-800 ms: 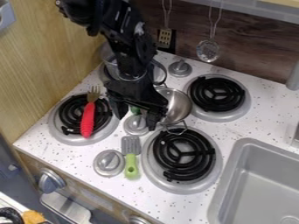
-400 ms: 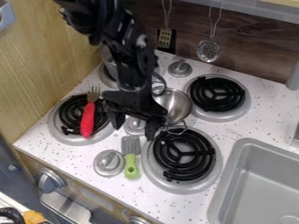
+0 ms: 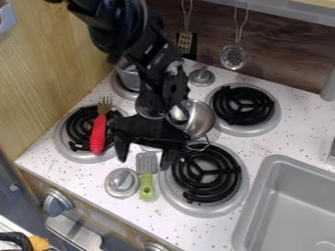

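Hanging near the green-handled spatula (image 3: pixel 146 178), jaws spread wide apart

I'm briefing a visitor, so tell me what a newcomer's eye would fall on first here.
Likely the big black robot arm coming down from the top edge, its jaws open above a grey slotted metal spatula with a green handle. Next, the fork with a bright red handle, lying across the black coil burner at the picture's left.

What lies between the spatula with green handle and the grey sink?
A black coil burner with a silver rim lies between the green-handled spatula and the grey sink, as the camera view shows.
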`<state>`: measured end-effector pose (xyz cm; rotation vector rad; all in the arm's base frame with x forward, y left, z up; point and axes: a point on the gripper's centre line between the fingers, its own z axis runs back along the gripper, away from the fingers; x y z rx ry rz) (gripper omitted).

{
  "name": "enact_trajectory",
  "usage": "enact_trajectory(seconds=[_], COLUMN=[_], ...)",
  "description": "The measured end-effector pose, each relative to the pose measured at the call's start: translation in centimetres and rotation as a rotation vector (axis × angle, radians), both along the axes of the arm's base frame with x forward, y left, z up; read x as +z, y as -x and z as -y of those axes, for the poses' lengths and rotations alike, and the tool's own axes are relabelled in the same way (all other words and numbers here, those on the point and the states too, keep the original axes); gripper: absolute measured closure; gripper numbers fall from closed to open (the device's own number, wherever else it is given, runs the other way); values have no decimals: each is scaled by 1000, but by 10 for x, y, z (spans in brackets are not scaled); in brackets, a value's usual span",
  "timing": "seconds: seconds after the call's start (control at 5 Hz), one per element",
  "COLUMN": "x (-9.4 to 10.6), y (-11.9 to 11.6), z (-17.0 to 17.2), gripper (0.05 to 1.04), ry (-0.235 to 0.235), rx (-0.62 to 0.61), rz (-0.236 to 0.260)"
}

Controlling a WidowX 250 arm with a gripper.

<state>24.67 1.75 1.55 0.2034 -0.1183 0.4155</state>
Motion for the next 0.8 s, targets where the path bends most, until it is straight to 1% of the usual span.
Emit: enact_trajectory(seconds=[0.2, 0.4, 0.6, 0.8], x=[-1, -1, 0, 7], y=[1, 0, 1, -8], z=[0, -6, -24, -52], gripper=[83, 83, 83, 83], ry=[27, 19, -3, -34], rx=[129, 158, 161, 134], rz=[19, 43, 37, 56])
